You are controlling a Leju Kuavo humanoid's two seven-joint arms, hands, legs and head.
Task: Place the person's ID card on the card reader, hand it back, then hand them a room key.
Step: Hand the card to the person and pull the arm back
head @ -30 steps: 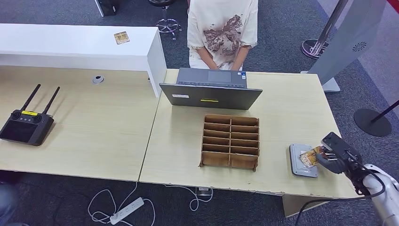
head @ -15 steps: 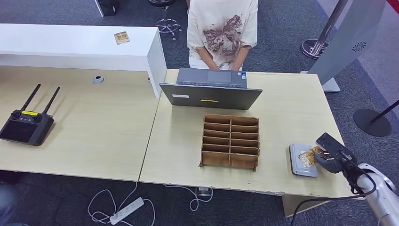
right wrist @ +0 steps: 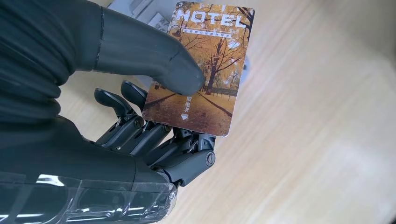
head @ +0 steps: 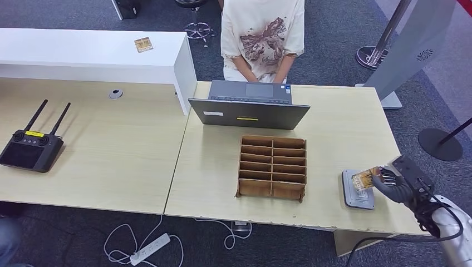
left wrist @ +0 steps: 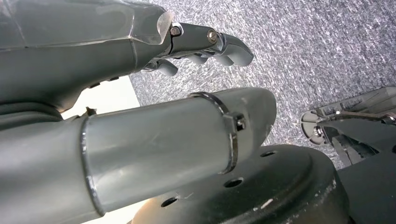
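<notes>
- Head view: the right hand (head: 396, 184) pinches the ID card (head: 365, 179) above the card reader (head: 356, 190), which lies on the desk (head: 345, 128) right of the wooden organizer (head: 272, 167). A person (head: 262, 36) sits beyond the laptop (head: 249, 105).
- Left wrist view: the left hand (left wrist: 154, 51) holds nothing, fingers (left wrist: 219, 44) loosely curled over grey carpet (left wrist: 317, 42).
- Right wrist view: thumb (right wrist: 154, 60) presses the card against the fingers (right wrist: 154, 135).

Grey carpet floor (head: 334, 50). Two pale wood desks side by side: left desk (head: 111, 150), right desk (head: 339, 128). White raised counter (head: 83, 53) along back of left desk. Round grommet (head: 116, 93) in left desk. Stool base (head: 197, 28) on carpet behind counter. Grey stand panel (head: 414, 44) and post bases (head: 439, 143) at right. White power strip (head: 149, 248) with cables on floor under desks. Even light.
</notes>
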